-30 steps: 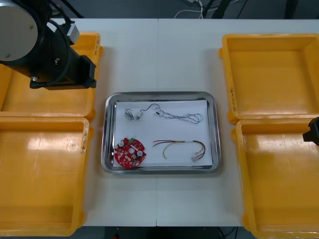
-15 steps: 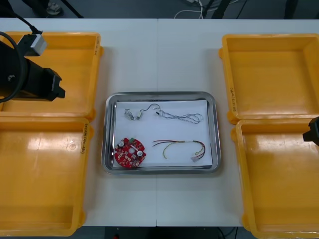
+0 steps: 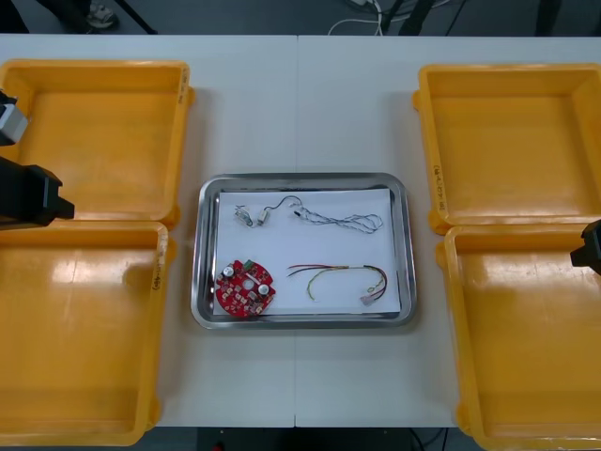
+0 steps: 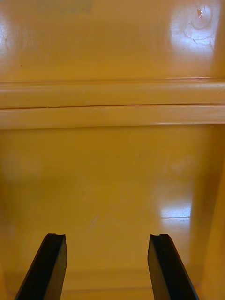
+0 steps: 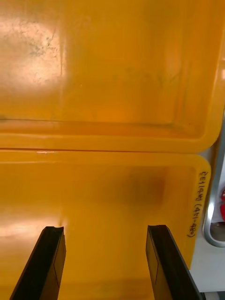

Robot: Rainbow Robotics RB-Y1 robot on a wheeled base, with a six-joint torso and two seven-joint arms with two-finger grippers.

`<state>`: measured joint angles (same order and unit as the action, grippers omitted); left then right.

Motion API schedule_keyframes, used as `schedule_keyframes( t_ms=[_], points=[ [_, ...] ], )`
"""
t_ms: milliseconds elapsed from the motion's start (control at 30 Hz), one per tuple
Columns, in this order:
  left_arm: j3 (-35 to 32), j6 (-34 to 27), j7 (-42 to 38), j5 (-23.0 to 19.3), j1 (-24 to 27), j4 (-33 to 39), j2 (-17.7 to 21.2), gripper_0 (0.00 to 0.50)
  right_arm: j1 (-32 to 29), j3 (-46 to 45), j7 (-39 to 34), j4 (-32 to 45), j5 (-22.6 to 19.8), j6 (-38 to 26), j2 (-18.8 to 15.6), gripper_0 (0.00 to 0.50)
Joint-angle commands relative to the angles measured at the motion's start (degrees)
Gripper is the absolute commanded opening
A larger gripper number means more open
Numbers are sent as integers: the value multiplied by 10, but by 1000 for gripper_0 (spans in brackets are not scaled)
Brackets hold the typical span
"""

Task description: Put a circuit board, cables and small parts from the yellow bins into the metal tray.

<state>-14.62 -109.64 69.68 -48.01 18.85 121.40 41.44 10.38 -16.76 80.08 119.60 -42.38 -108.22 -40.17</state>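
The metal tray [image 3: 406,246], white inside, lies in the middle of the table. In it are a round red circuit board [image 3: 246,289], a red and yellow cable [image 3: 338,276], a thin twisted cable [image 3: 340,221] and small metal parts [image 3: 249,217]. My left arm [image 3: 28,193] sits at the table's left edge, over the seam between the two left yellow bins. In the left wrist view my left gripper [image 5: 105,262] is open over a bare bin floor, with nothing between its fingers. My right gripper [image 4: 107,267] is open too, above a bare bin floor. My right arm [image 3: 590,246] is at the right edge.
Two yellow bins [image 3: 103,141] [image 3: 80,329] flank the tray on the left and two [image 3: 512,141] [image 3: 526,338] on the right; all look bare inside. Bare table runs in front of and behind the tray. The tray's rim [image 5: 212,225] shows beside my left fingers.
My left arm has drawn back to the left, from over the far left bin out to the table's left edge. The right arm and the tray's contents have not moved.
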Motion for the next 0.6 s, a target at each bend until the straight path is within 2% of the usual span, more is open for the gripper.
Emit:
schedule_keyframes(
  t_ms=[33, 333, 600],
  points=[
    [-28, -4, 89, 7, -36, 18, 29, 500, 12, 5, 12, 5, 1, -2, 2, 500],
    [-60, -4, 158, 21, -80, 21, 29, 500, 12, 5, 12, 5, 1, -2, 2, 500],
    [-88, -4, 179, 17, -106, 24, 29, 500, 12, 5, 12, 5, 1, -2, 2, 500]
  ],
)
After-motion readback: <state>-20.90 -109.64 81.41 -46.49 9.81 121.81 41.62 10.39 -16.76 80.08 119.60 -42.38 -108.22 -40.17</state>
